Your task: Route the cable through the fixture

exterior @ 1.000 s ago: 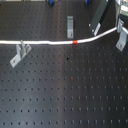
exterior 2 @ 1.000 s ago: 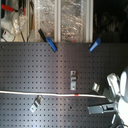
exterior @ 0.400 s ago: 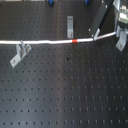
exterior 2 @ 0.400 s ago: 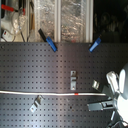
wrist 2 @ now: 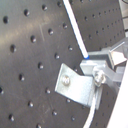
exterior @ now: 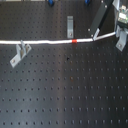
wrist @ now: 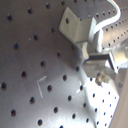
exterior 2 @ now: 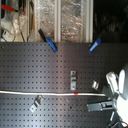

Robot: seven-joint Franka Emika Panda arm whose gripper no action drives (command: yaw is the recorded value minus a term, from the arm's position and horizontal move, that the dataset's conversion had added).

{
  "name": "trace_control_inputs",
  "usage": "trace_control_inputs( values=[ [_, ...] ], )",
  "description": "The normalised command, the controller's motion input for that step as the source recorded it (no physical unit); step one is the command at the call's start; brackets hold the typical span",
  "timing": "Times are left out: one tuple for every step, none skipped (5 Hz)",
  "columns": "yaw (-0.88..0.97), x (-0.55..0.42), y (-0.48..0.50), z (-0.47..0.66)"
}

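Now holding the cable (exterior: 47, 42) in the closed gripper (exterior: 93, 36) near the right bracket (exterior: 120, 43), stretched across the board past the left bracket (exterior: 19, 53), already lowered into the right bracket's slot.

No text, label or number is legible (all views blurred).

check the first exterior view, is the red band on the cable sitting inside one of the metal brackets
No. The red band on the cable lies in the open, below the middle bracket and clear of it.
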Motion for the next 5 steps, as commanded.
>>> trace_control_inputs(
  values=[
    [0.11, -0.316, 0.038, 0.0],
    [0.17, -0.307, 0.106, 0.0],
    [0.17, -0.164, 0.286, 0.03],
    [0.06, -0.024, 0.471, 0.11],
    [0.07, -0.088, 0.422, 0.25]
  ],
)
